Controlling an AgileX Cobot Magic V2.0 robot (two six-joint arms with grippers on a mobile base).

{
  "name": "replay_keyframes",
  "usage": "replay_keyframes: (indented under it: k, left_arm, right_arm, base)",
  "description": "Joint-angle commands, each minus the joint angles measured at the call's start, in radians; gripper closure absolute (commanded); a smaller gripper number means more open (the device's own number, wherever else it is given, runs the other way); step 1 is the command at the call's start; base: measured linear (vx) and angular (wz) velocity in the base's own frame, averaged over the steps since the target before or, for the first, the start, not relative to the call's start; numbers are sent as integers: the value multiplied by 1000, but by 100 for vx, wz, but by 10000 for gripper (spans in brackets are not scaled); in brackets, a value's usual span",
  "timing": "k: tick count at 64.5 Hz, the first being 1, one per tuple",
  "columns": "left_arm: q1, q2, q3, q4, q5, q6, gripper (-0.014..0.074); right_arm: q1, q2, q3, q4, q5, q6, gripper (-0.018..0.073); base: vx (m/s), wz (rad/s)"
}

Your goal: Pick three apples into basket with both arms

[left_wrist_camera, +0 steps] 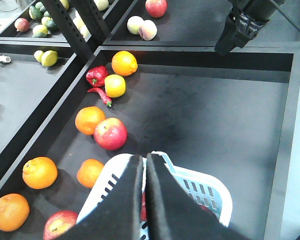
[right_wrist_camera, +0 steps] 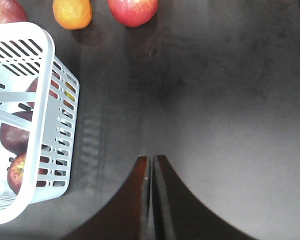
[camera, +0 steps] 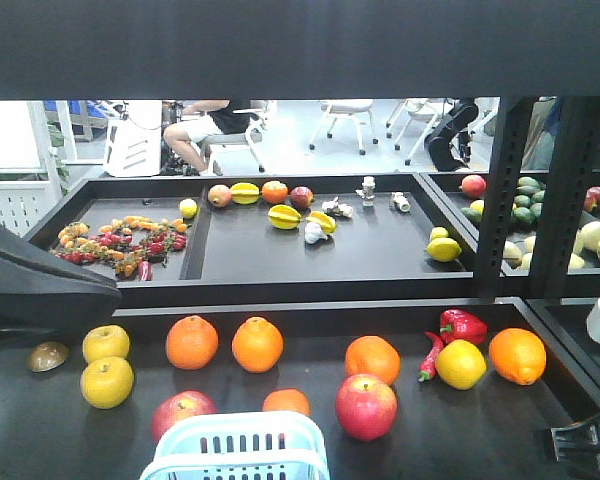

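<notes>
The basket (right_wrist_camera: 20,120) stands on the black table (right_wrist_camera: 230,100) and holds red apples (right_wrist_camera: 12,135) (seen through its slots). Two apples (camera: 366,406) lie outside beside it, among oranges (camera: 257,344). The left gripper (left_wrist_camera: 144,165) above the basket and right gripper (right_wrist_camera: 151,165) are both closed and empty.

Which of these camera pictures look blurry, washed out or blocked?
Front view: a dark band blocks the top, the room behind is overexposed, fruit sharp. Left wrist view: the shut left gripper hides part of the basket. Right wrist view: right gripper soft-edged, dull sheen on the table.
</notes>
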Motion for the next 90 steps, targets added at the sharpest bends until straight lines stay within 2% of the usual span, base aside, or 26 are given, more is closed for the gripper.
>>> replay_keyframes:
  k: [1, 11, 14, 18, 20, 24, 29, 36, 41, 47, 55, 58, 65, 77, 90]
  left_arm:
    - [-5, -11, -28, -31, -56, -8, 603]
    - [-4, -14, -28, -30, -56, -8, 603]
    - [-1, -32, -28, -6, -76, 26, 603]
    - [29, -87, -20, 45, -150, 108, 603]
    - [57, -119, 4, 51, -193, 114, 603]
    - [121, -204, 88, 66, -358, 94, 603]
    - [200, -332, 250, 66, -585, -12, 603]
    - [312, -511, 577, 66, -879, -217, 603]
    - [364, -645, 798, 66, -1006, -349, 603]
    - [395, -777, 1046, 66, -1100, -450, 603]
    - [395, -902, 1259, 66, -1159, -571, 603]
    - [395, -936, 1316, 66, -1173, -594, 603]
    - [395, -957, 1386, 66, -1179, -588, 603]
    - [395, -957, 1419, 66, -1176, -522, 603]
    - [395, -957, 1421, 88, -1185, -552, 603]
  right_arm:
    - [-6, -21, -26, 4, -41, -1, 564]
    - [-6, -21, -26, 4, -41, -1, 564]
    - [-6, -21, -26, 4, -41, -1, 564]
    - [-6, -21, -26, 4, -41, -1, 564]
    - [-6, -21, -26, 4, -41, -1, 564]
    - [-6, -21, -26, 4, -41, -1, 564]
    - [-6, -21, -26, 4, -41, -1, 564]
    - [-6, -21, -26, 4, -41, -1, 564]
    - [-6, -21, -26, 4, -41, -1, 564]
    - [-6, -21, -26, 4, -41, -1, 564]
    - [-6, -21, -26, 4, -41, -1, 564]
    - [-6, -21, -26, 4, -41, -1, 564]
    - [-6, -21, -26, 4, -41, -1, 564]
    - [-6, -21, -26, 4, -41, -1, 564]
    - [-6, -21, -26, 4, -41, -1, 564]
  base:
    - [0, 0]
    - [0, 0]
    - [0, 0]
    - [0, 0]
    - [0, 0]
    - [0, 0]
    - [0, 0]
    - [0, 0]
    - [0, 0]
    - [0, 0]
    - [0, 0]
    - [0, 0]
    - [0, 0]
    - [0, 0]
    - [0, 0]
